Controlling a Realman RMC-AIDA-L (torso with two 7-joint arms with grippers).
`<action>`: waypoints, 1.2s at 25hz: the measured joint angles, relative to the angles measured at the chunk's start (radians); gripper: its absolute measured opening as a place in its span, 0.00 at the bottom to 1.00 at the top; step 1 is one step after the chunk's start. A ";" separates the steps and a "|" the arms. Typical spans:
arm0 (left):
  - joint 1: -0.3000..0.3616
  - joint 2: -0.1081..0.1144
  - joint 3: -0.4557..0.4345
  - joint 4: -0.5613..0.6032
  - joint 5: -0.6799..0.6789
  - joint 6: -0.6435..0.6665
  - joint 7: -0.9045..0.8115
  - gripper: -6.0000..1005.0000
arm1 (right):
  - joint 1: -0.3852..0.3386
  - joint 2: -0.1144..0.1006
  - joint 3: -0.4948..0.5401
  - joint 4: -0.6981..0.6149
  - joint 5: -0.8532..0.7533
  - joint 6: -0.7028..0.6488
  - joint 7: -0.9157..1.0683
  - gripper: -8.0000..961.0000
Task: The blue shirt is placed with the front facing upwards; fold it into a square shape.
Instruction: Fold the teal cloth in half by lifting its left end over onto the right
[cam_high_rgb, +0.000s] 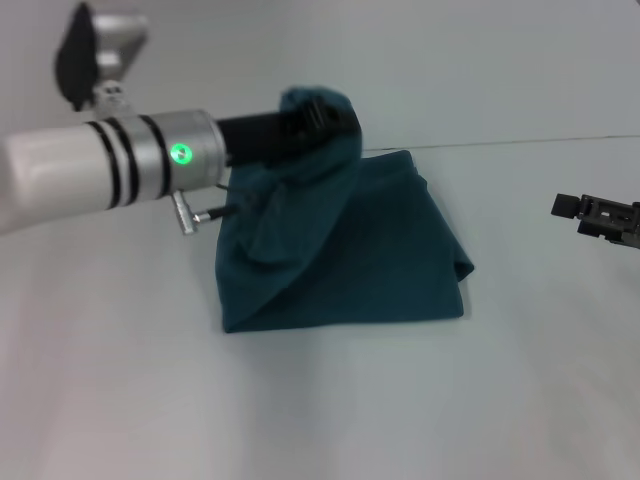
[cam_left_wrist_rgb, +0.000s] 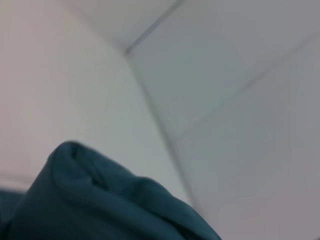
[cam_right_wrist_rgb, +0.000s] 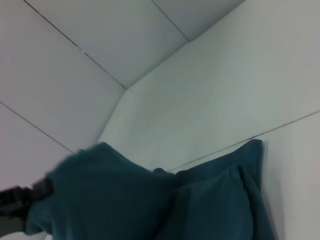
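The blue shirt (cam_high_rgb: 370, 250) lies partly folded on the white table, with no lettering showing. My left gripper (cam_high_rgb: 322, 118) reaches in from the left and is shut on a bunch of the shirt's cloth, holding it up above the shirt's far left corner. The lifted fold drapes down to the rest of the shirt. That cloth fills the lower part of the left wrist view (cam_left_wrist_rgb: 100, 205). The right wrist view shows the shirt (cam_right_wrist_rgb: 220, 200) and the left gripper (cam_right_wrist_rgb: 17, 200) under the raised cloth. My right gripper (cam_high_rgb: 600, 215) hovers at the right edge, apart from the shirt.
The white table (cam_high_rgb: 320, 400) stretches around the shirt. A seam in the table top runs behind the shirt. The left arm's white forearm with its green light (cam_high_rgb: 180, 153) crosses above the table's left side.
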 joint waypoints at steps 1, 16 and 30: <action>0.011 0.001 0.001 0.003 -0.029 -0.008 0.012 0.06 | -0.001 0.000 0.001 0.000 0.000 0.000 0.000 0.98; -0.045 -0.002 0.163 -0.077 -0.048 -0.199 0.023 0.06 | -0.003 0.000 0.006 0.000 0.000 0.000 0.001 0.98; -0.201 0.008 0.313 -0.189 0.011 -0.186 0.045 0.07 | 0.001 0.000 -0.001 0.000 0.000 0.004 -0.001 0.98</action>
